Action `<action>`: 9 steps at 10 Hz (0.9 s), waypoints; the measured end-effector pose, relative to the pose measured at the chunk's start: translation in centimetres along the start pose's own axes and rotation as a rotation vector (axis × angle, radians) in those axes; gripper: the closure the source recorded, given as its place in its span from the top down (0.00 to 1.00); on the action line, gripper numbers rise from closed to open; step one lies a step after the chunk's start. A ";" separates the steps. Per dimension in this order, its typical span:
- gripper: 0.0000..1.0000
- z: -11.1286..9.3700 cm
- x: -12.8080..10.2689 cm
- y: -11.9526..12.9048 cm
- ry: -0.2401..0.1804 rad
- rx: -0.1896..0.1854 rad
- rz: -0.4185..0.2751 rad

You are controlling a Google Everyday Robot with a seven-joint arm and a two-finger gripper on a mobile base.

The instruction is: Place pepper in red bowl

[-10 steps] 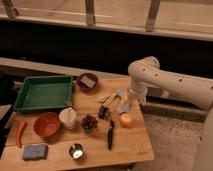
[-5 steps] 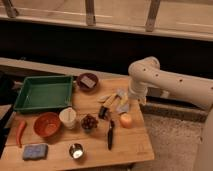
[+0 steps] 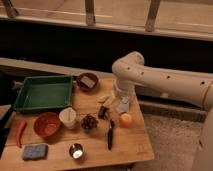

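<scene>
The pepper, slender and red-orange, lies at the table's left edge, just left of the red bowl. The bowl is round and orange-red, and it holds nothing. My gripper hangs from the white arm over the table's right half, above the spot between a pale object and the orange fruit. It is far to the right of the pepper and the bowl. Its jaws are open and hold nothing.
A green tray sits at the back left, with a dark bowl holding a grey block beside it. A white cup, grapes, a black utensil, an orange fruit, a blue sponge and a metal cup stand around.
</scene>
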 end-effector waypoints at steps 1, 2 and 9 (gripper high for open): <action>0.73 -0.8 -0.7 2.3 -0.016 0.000 -0.048; 0.73 -1.9 -1.3 5.3 -0.039 -0.001 -0.104; 0.73 -5.9 -1.3 21.6 -0.101 -0.027 -0.380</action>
